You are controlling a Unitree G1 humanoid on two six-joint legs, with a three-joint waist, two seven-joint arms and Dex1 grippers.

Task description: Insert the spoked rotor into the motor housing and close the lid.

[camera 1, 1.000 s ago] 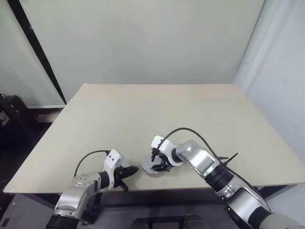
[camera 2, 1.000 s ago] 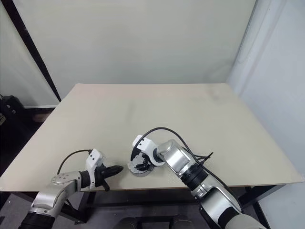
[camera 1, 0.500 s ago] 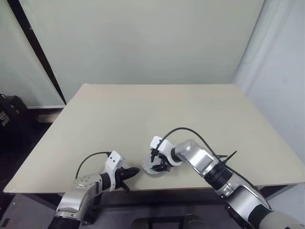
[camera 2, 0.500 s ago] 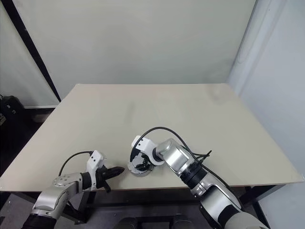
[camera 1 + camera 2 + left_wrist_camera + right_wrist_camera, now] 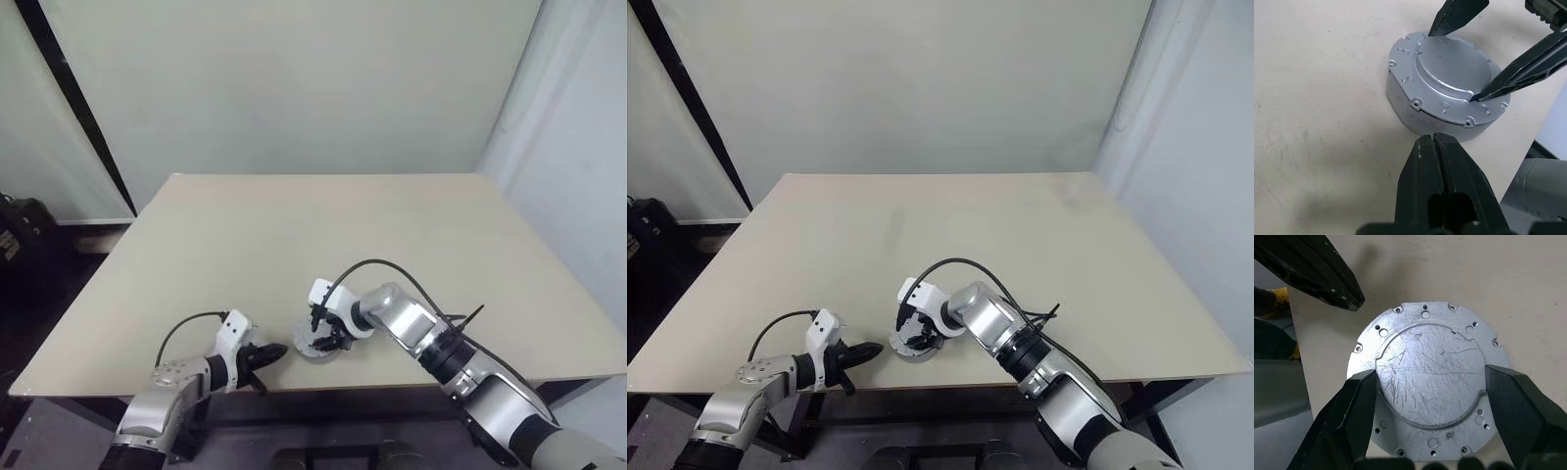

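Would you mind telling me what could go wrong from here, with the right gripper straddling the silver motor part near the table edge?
1. The right gripper has its fingers on the raised centre of the lid; a grip on that shallow step might slip.
2. The assembly sits close to the table edge, so a nudge could push it off.
3. The shut left gripper hovers right beside it and could bump it.

Scratched matt metal lid (image 5: 1430, 377) (table (image 5: 294, 225) smooth, pale).
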